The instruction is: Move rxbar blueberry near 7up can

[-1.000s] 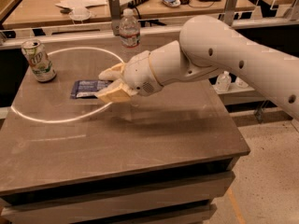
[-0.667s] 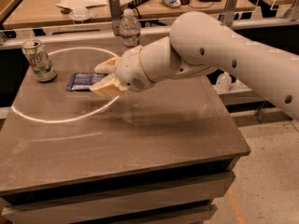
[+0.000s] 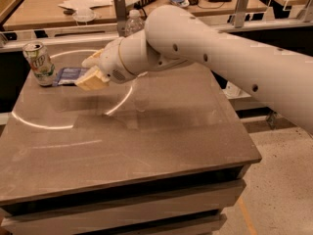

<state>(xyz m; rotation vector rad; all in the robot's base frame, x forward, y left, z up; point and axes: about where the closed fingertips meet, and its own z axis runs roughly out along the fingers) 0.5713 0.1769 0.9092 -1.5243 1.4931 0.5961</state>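
Gripper (image 3: 92, 73) is pinching the flat navy rxbar blueberry wrapper (image 3: 70, 75), which I'm seeing stretching leftward, just beside the green-and-white 7up can (image 3: 40, 62).

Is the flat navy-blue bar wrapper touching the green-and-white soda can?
Cannot tell: camera view shows wrapper reaching the can, gap unclear. Gripper sits at wrapper's other end.

One close camera, seemingly head-high, looks down on table (image 3: 146, 146), gripper (image 3: 87, 74) far left.
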